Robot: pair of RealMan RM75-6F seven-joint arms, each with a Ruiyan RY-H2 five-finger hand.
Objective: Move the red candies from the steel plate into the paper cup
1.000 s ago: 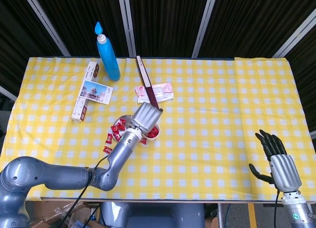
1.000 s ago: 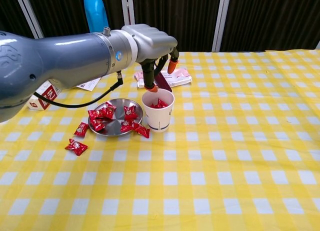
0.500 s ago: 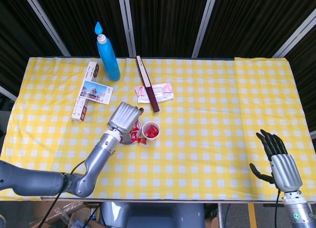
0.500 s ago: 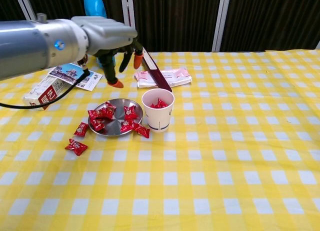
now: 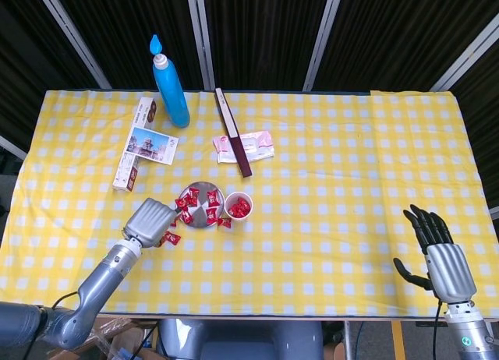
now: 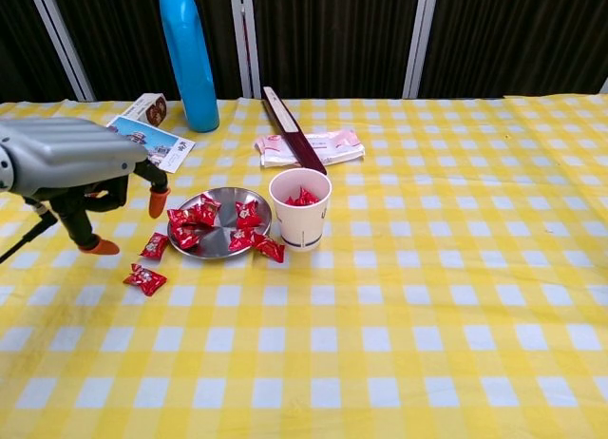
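Round shiny steel plate [image 6: 215, 248] sits mid-surface on the yellow checkered cloth [image 6: 427, 296], holding a few crinkly red candies [image 6: 204, 214]. The white paper cup [image 6: 299, 211] touches its right edge, with more candies showing inside. Two wrapped ones lie loose on the cloth left of the plate [image 6: 144, 278]. The left hand [image 6: 71, 168] hovers left of the plate, fingers [image 6: 158, 203] apart, holding nothing. The right hand [image 5: 437, 255] is at the near right edge, dark fingers spread, empty.

The paper cup [image 6: 300, 209] touches the steel plate [image 6: 217, 243], blocking its right side.
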